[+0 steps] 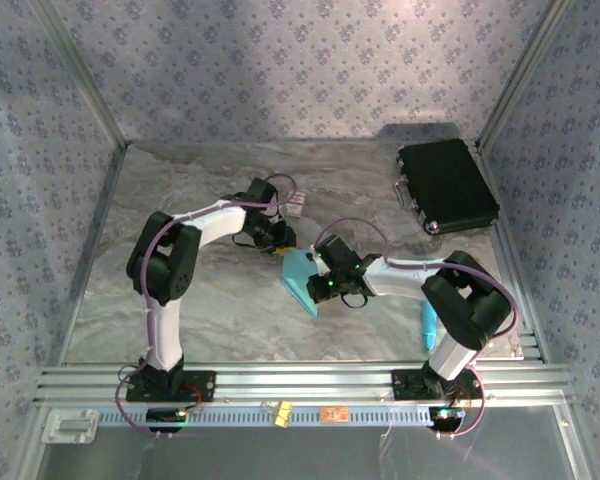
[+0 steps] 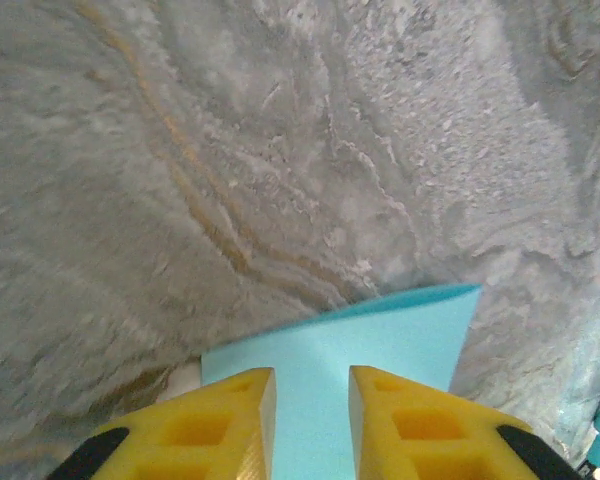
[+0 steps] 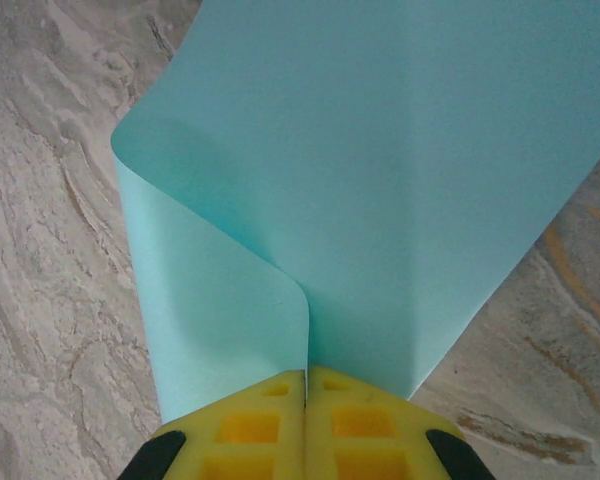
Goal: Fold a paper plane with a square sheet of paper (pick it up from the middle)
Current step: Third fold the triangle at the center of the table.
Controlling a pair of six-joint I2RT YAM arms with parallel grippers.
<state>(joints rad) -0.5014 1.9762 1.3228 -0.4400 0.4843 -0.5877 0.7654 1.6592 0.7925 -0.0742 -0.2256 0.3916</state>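
Observation:
The square sheet of paper is light blue and lies mid-table between both arms. In the right wrist view the sheet curls over in a soft fold, and my right gripper is shut on its doubled edge. In the top view my right gripper sits at the sheet's right side. My left gripper is at the sheet's far corner. Its yellow fingers stand apart, and the sheet shows through the gap of the left gripper. The paper plane is not yet folded.
A black case lies at the back right. A slim cyan stick rests beside the right arm's base. A small white card lies behind the left gripper. Patterned walls enclose the marbled table.

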